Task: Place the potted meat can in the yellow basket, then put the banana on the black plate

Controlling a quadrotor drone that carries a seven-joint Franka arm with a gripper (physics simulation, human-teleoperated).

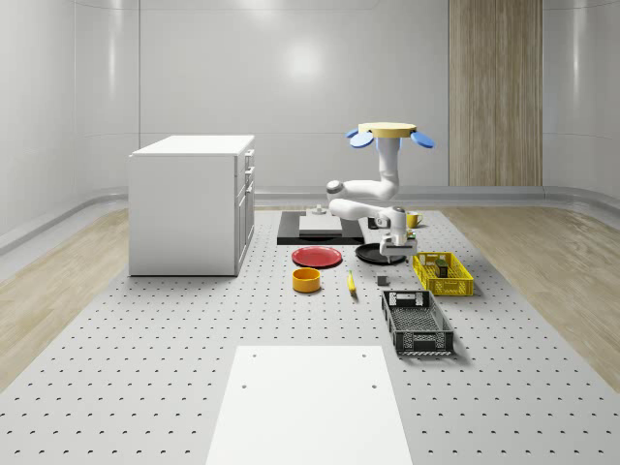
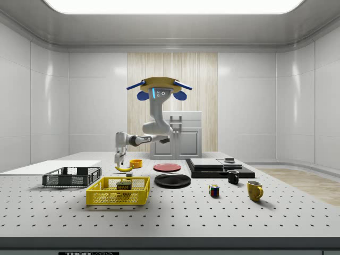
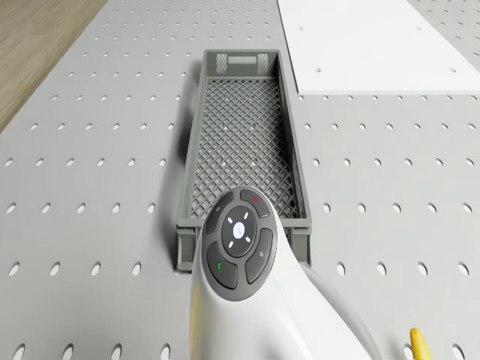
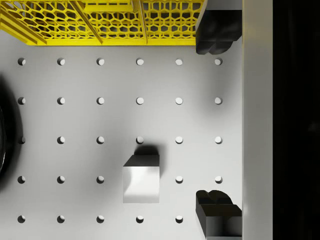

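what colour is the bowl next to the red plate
Orange-yellow; the bowl shows best in the whole-scene view.

- Bright, even light fills the room; the side view shows a broad glowing ceiling panel (image 2: 170, 5) overhead.
- Soft highlights gleam on the far wall panels (image 1: 300, 63) in the whole-scene view.
- Shadows on the bench (image 4: 100, 120) are short and soft-edged, one lying just beside a small white block (image 4: 141, 184).
- Edges look crisp, with no visible blur or bending.
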